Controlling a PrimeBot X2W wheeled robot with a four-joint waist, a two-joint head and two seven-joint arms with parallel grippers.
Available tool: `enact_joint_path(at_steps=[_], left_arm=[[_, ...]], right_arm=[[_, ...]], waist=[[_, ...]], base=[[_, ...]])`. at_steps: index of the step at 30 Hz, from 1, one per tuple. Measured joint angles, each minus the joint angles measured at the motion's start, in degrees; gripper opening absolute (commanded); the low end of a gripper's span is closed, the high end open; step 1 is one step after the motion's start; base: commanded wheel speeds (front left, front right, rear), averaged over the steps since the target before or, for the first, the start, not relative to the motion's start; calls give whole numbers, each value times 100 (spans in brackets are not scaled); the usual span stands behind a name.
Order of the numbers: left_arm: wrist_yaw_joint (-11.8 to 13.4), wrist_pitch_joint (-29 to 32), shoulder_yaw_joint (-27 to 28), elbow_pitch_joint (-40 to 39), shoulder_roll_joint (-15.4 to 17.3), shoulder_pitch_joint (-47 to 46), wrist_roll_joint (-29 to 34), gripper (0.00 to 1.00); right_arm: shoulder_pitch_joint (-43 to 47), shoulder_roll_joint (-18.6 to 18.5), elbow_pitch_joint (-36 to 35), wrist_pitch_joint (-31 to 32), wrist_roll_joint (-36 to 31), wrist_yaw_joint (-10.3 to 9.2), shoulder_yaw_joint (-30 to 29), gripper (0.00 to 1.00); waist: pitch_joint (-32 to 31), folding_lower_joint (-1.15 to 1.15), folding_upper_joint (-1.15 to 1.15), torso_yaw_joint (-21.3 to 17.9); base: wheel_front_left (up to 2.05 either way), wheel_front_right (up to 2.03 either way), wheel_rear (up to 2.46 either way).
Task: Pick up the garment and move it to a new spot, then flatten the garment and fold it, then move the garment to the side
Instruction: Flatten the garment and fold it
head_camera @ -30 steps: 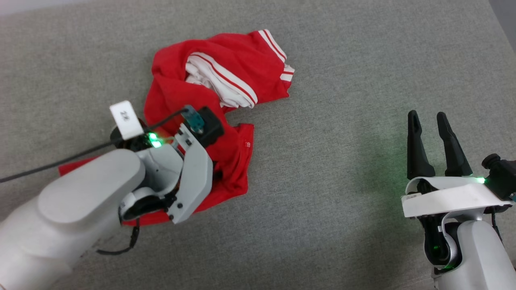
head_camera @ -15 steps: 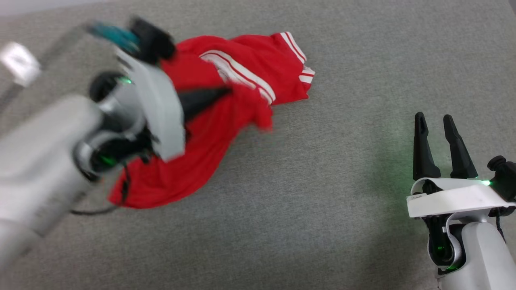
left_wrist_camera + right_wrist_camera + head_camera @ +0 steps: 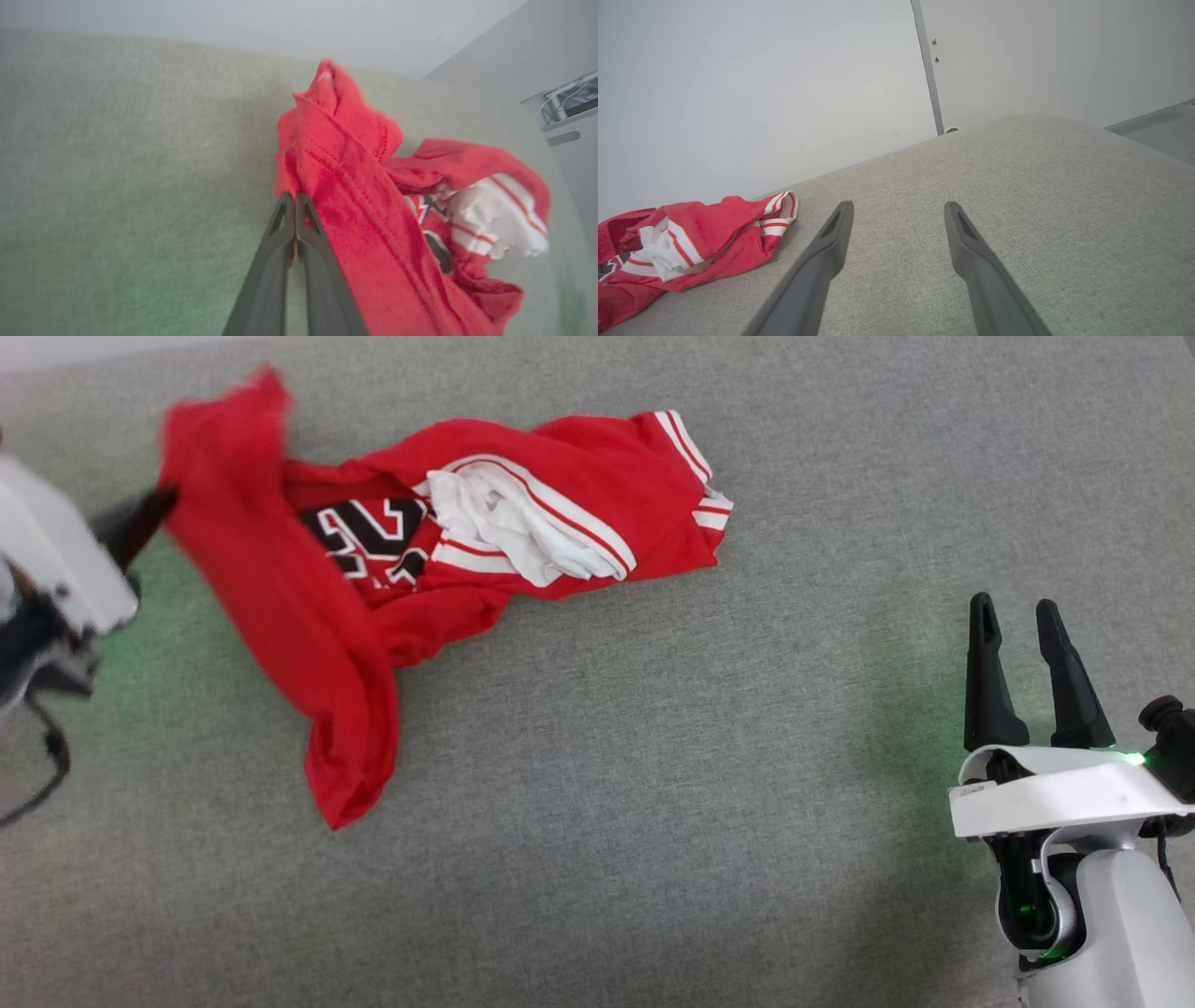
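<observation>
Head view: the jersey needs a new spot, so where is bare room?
Widest bare stretch of the grey surface: between the garment and the right gripper. Upper right, beyond the garment, is free too. Crowded at upper left, where the left gripper pinches the cloth.

The jersey [image 3: 373,579] is sprawling across the upper left of the grey fabric surface [image 3: 653,756]. One end is lifting off it where the left gripper [image 3: 161,506] is pinching it tight. Bare fabric is stretching wide between the jersey and the right gripper [image 3: 1014,607], which is standing agape, well apart from it. A wall [image 3: 761,93] is rising behind the far edge.
</observation>
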Motion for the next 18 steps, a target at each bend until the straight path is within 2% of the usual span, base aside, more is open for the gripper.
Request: enact_joint_path(at_steps=[4, 11, 13, 14, 15, 16, 18], left_arm=[[34, 119, -232, 515, 9, 304, 56, 0], [-221, 158, -414, 938, -201, 325, 278, 0], [-276, 121, -445, 990, -270, 269, 356, 20], [-309, 76, -461, 1000, -298, 247, 400, 45], [-326, -2, -481, 1002, -316, 243, 464, 93], [-348, -102, -490, 996, -338, 243, 530, 100], [-381, -325, -453, 928, -359, 246, 555, 100]], right_arm=[[3, 0, -21, 0, -18, 0, -30, 100], [-4, 0, -48, 0, -241, 0, -36, 100], [-19, 1, -47, 0, -350, 0, 0, 100], [-29, 0, -45, -1, -397, 0, 30, 100], [-41, 0, -26, 0, -456, 0, 66, 100], [-65, 0, 1, -1, -509, 0, 105, 100], [-105, -9, 76, -1, -678, 0, 248, 100]], waist=[[36, 0, 0, -34], [74, 0, 0, 18], [61, 0, 0, 52], [48, 0, 0, 69], [31, 0, 0, 86], [10, 0, 0, 104], [-38, 0, 0, 144]], base=[[0, 0, 0], [0, 0, 0], [0, 0, 0], [0, 0, 0], [0, 0, 0], [0, 0, 0], [0, 0, 0]])
